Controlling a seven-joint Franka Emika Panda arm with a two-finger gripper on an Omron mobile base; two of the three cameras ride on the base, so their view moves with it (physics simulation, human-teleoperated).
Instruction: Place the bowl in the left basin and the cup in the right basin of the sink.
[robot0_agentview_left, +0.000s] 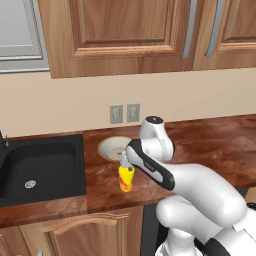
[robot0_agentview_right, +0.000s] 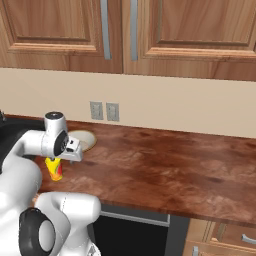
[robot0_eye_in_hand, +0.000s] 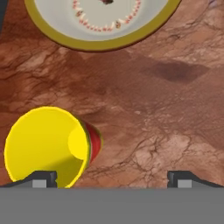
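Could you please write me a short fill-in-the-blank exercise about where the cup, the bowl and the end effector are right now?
1. The cup stands upright on the ____, beside the sink.
2. The colour of the cup's body is ____.
3. The bowl sits farther from the robot than the cup, nearer the ____ with its two outlets.
4. The end effector hovers above the cup with its fingers ____, holding nothing.

Missing words: counter; yellow; wall; open
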